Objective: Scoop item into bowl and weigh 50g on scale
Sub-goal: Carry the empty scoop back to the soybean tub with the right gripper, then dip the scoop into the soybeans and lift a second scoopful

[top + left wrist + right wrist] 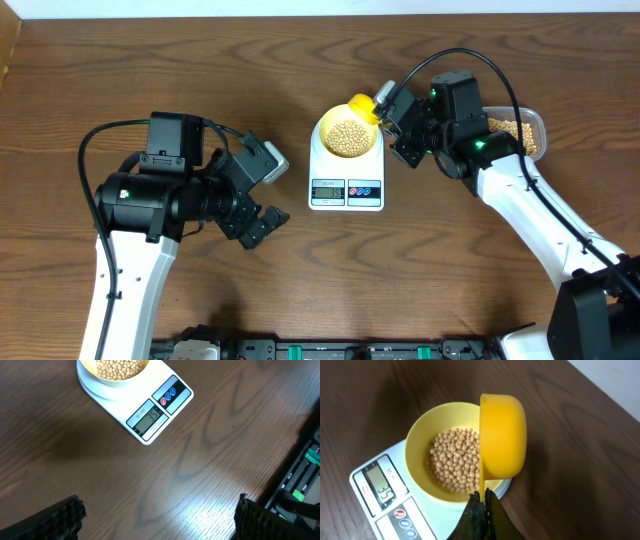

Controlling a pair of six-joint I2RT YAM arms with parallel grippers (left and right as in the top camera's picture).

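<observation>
The pale-yellow bowl (pixel 347 135) holds tan beans (pixel 455 457) and stands on the white scale (pixel 346 185). The scale's display (pixel 384 490) reads 35, and it also shows in the left wrist view (pixel 149 419). My right gripper (pixel 483 497) is shut on the thin handle of a bright yellow scoop (pixel 502 440), which is tipped on its side over the bowl's right rim (pixel 362 108). My left gripper (pixel 262 225) is open and empty above the bare table, left of and below the scale.
A clear plastic tub (pixel 520 130) with more beans lies at the far right, partly behind the right arm. A dark rack with cables runs along the table's front edge (pixel 305 480).
</observation>
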